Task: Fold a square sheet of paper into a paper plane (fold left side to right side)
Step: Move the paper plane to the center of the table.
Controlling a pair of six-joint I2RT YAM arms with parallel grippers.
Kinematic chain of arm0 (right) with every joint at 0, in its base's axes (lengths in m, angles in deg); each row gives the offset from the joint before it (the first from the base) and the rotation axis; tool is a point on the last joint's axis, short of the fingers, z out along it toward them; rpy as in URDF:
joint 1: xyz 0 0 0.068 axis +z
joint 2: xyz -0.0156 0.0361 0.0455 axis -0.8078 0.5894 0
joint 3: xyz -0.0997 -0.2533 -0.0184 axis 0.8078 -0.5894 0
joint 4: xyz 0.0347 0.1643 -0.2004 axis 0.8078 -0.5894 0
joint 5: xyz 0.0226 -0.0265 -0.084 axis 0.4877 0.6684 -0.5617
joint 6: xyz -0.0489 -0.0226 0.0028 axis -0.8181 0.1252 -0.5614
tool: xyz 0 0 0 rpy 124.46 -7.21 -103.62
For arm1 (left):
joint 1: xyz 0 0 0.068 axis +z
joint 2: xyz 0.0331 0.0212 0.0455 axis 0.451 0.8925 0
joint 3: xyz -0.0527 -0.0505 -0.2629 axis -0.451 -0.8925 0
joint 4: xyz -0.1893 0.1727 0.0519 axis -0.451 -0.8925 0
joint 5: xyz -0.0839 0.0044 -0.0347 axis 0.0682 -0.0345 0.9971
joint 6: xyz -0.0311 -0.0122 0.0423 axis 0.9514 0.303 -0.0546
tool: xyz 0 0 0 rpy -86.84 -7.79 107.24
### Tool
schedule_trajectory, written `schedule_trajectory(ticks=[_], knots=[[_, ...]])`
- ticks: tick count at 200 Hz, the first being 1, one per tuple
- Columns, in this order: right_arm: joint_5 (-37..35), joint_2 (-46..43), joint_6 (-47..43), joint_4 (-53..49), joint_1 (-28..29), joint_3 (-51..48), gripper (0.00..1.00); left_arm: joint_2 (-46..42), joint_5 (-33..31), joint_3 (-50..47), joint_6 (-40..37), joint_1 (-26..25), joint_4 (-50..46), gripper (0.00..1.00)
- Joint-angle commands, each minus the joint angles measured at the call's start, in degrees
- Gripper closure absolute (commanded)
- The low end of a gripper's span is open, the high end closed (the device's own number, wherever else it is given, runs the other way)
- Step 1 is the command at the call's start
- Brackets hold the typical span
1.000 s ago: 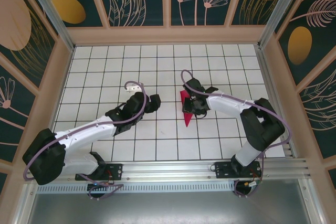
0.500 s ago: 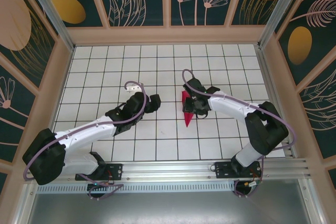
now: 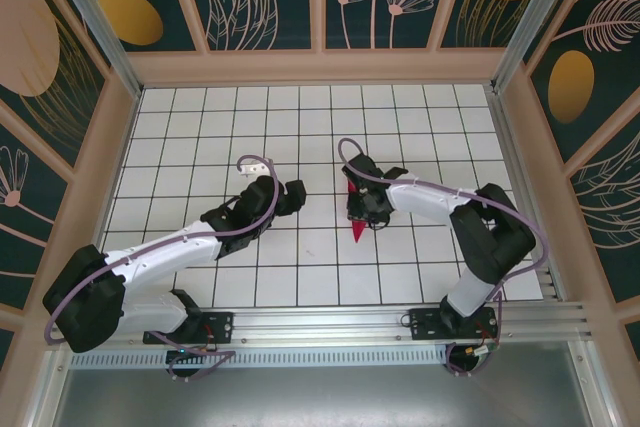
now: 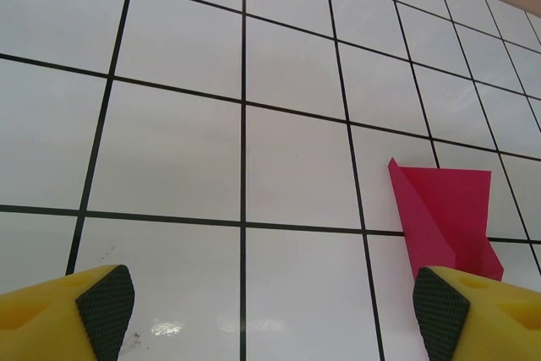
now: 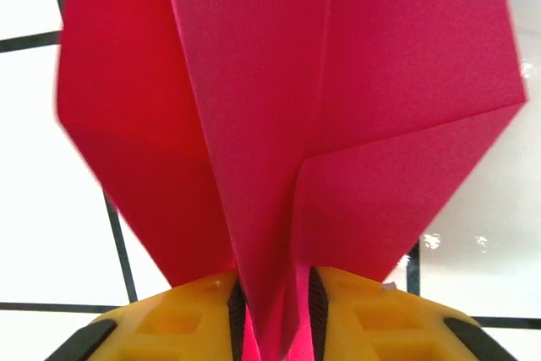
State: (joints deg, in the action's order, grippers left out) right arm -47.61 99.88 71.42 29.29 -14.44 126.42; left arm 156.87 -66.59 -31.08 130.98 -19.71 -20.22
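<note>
The square sheet of paper is folded into a magenta-pink paper plane (image 3: 356, 228) lying mid-table, its pointed tip toward the near edge. From the right wrist, the paper plane (image 5: 279, 107) fans out ahead with its centre ridge between the yellow fingers. My right gripper (image 3: 360, 203) is closing on that ridge and covers the upper part of the plane from above. My left gripper (image 3: 293, 194) hovers about a tile to the plane's left. It is open and holds nothing. In the left wrist view, my left gripper (image 4: 272, 314) has a corner of the paper plane (image 4: 444, 213) beside its right finger.
The white tiled table (image 3: 200, 127) is ringed by wooden walls (image 3: 320, 67) at the back and on both sides. A metal rail (image 3: 320, 322) carrying both arm bases runs along the near edge. Bare tiles lie around both grippers.
My right gripper has shifted slightly left over the plane and its jaws have closed a little around the centre ridge. The left arm has stayed still.
</note>
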Motion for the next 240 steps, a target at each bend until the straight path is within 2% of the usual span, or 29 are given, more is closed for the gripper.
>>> schedule_trajectory(ticks=[1,24,41,85,135,168,204,207,240], knots=[[0.6,2.0,-0.5,0.4,0.4,2.3,0.78,-0.5,-1.4,-0.5,-0.2,-0.3,-0.5,0.12],[-0.2,2.9,-2.2,-0.4,-0.4,4.8,0.96,-0.7,-1.4,-0.5,-0.2,-0.3,-0.7,0.12],[-0.3,3.9,-4.1,-1.5,-2.1,8.0,1.0,-1.0,-1.5,-0.5,-0.2,-0.3,-0.9,0.12],[-0.2,11.4,-10.2,-6.4,-7.7,19.7,0.99,-2.1,-1.7,-1.3,0.0,-0.3,-1.0,0.11],[-3.3,20.2,-15.1,-11.5,-7.8,30.5,0.97,-2.2,-1.6,-1.4,-0.2,-0.3,-1.0,0.11],[-2.0,22.2,-16.1,-12.1,-7.8,31.9,0.93,-1.8,-1.4,-1.4,-0.2,-0.3,-0.9,0.11],[-0.9,23.4,-16.0,-11.0,-7.8,31.2,0.83,-1.5,-1.1,-1.3,-0.2,-0.3,-0.9,0.11],[-0.9,23.6,-16.0,-11.0,-9.2,31.2,0.82,-1.5,-1.1,-1.3,-0.3,-0.2,-0.9,0.11],[-0.8,24.6,-15.9,-10.9,-9.5,31.2,0.78,-1.3,-0.8,-1.4,-0.2,-0.3,-0.8,0.11]])
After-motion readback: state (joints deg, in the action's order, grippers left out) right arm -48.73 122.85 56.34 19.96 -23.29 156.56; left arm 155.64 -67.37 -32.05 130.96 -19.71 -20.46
